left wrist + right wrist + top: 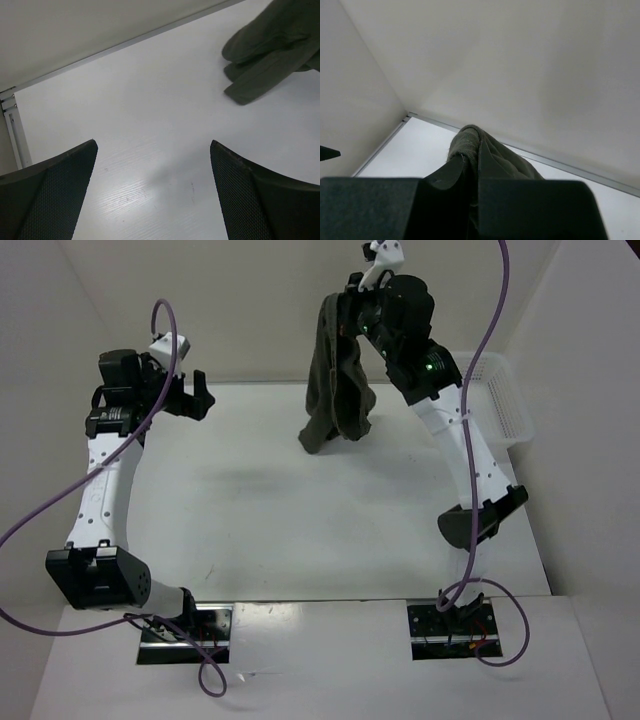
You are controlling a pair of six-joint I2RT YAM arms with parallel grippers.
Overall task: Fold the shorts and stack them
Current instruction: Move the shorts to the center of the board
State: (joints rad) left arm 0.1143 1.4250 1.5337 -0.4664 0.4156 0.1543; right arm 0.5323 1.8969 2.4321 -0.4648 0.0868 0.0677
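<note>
The dark olive-green shorts point(335, 375) hang bunched from my right gripper point(350, 302), which is raised high at the back middle of the table; their lower end hangs above the table. In the right wrist view the gripper point(474, 152) is shut on a fold of the shorts point(492, 157). My left gripper point(195, 392) is open and empty at the back left, apart from the cloth. In the left wrist view its fingers point(55, 185) are spread wide over bare table, and the shorts' lower end point(272, 50) lies at the upper right.
A white mesh basket point(505, 400) stands at the back right edge of the white table point(280, 530). White walls close the back and sides. Purple cables loop over both arms.
</note>
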